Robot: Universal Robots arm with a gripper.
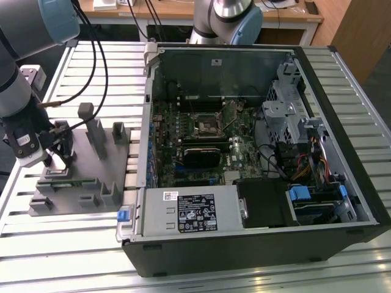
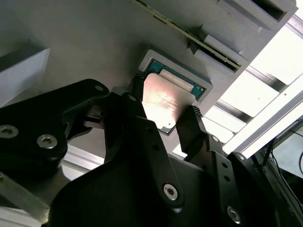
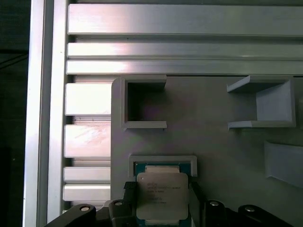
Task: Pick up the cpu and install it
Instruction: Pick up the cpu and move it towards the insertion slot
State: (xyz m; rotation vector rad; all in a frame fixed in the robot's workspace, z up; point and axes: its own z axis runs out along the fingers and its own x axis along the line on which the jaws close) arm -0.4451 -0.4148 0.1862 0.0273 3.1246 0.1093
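Gripper (image 2: 164,98) pinches opposite edges of the cpu (image 3: 162,196) within the grey fixture (image 3: 213,151), at 9 o'clock from the computer case (image 1: 244,259) in the exterior view.

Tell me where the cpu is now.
The cpu is at the framed pocket on the grey fixture, gripped by the tool, to the exterior view's left of the open computer case.

In the exterior view the gripper (image 1: 56,159) sits low over the grey fixture (image 1: 79,183), whose upright posts (image 1: 96,137) stand close at two to three o'clock of it. Further at three o'clock the near wall (image 1: 146,122) of the computer case (image 1: 366,201) rises as a barrier. The slatted table (image 1: 36,244) at six o'clock lies bare, and the computer case is open on top
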